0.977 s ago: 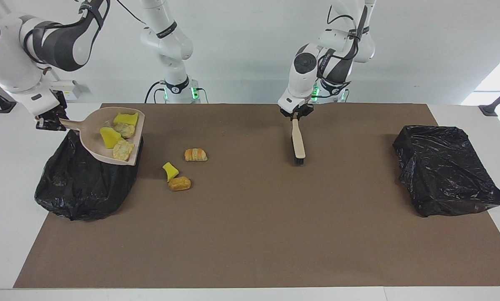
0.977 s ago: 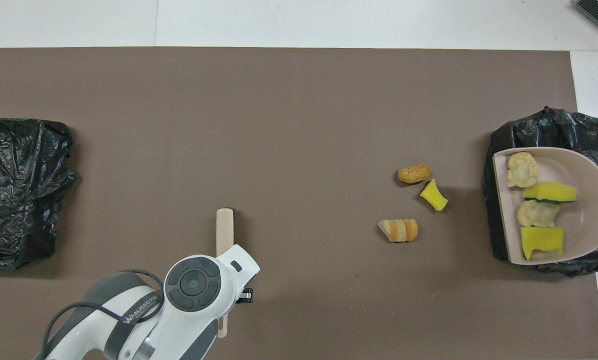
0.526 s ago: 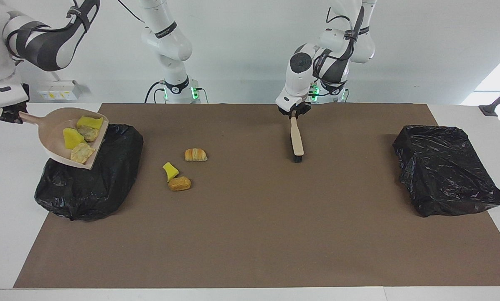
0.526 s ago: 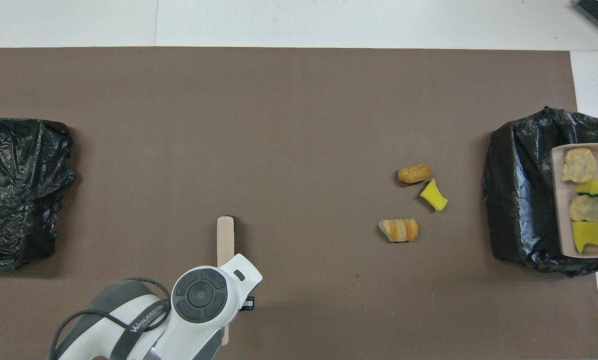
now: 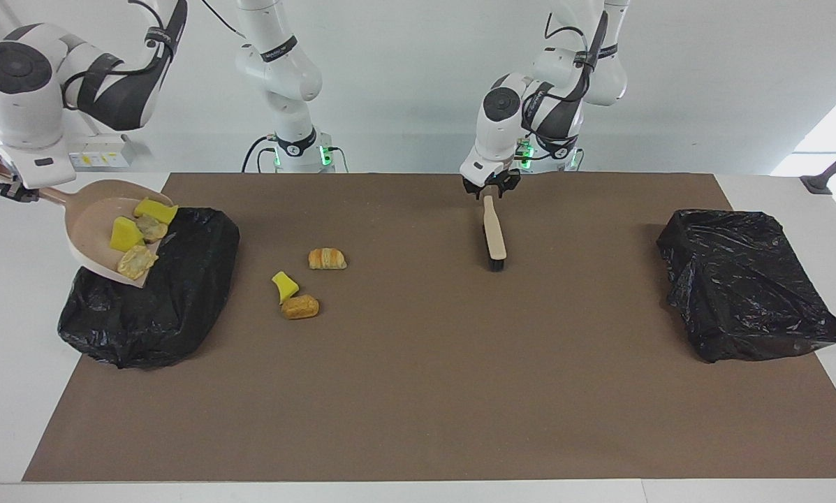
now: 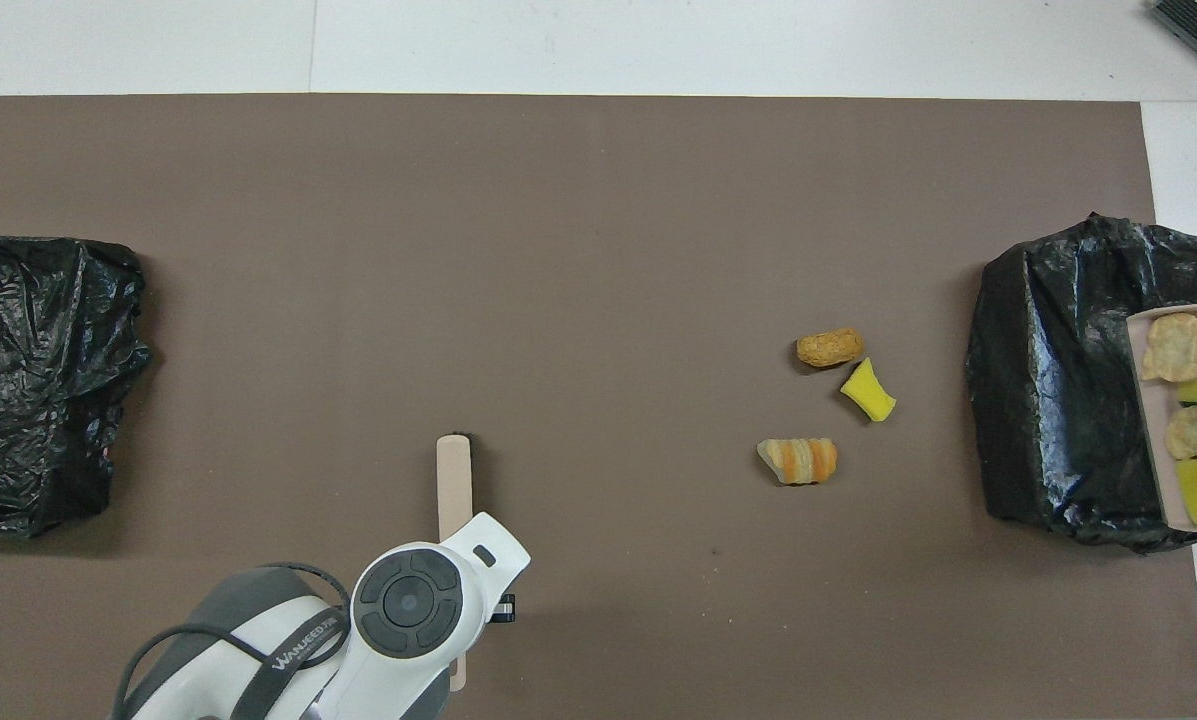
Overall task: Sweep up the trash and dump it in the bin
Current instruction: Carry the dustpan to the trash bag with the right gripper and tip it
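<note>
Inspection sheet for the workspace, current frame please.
Surface: brown mat on white table, flat.
Job's things: four trash pieces in the tilted dustpan over the black bin bag; three loose pieces on the mat beside that bag; brush lying on the mat.
Clutter: second black bag at the left arm's end.
Grippers: right gripper shut on the dustpan handle; left gripper open over the brush handle's end.
Cables: looped along the arms, off the table.
Surroundings: pale wall, white box, black stand.
</note>
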Controlling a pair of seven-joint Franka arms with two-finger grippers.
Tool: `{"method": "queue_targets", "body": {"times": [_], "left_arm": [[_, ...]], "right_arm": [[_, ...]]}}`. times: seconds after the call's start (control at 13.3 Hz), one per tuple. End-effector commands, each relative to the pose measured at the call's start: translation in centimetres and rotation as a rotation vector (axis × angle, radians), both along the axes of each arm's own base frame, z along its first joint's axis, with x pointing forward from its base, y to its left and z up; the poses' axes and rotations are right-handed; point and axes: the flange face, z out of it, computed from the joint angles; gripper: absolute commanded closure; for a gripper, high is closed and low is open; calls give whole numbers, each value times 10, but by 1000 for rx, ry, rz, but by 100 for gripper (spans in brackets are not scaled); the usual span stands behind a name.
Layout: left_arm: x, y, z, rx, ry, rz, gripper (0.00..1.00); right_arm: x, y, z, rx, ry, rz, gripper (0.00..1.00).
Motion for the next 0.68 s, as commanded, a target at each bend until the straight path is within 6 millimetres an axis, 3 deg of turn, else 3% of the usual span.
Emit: {"method": "queue_targets", "body": {"times": [0.0,0.3,0.45,0.6], "left_arm": [[36,15,20,-13,-8,78,0],[92,56,63,-63,-77,182,0],[122,93,94,-76,-82,210,0],[137,135,102,-77,-54,206,0]], "right_arm": [[-13,18,1,-75,-29,-22,100],[-9,22,8,-173,-35,-16,100],[-7,30,12,-238,-37,-26,100],[-8,29,16,-249,-37,-33,100]]}}
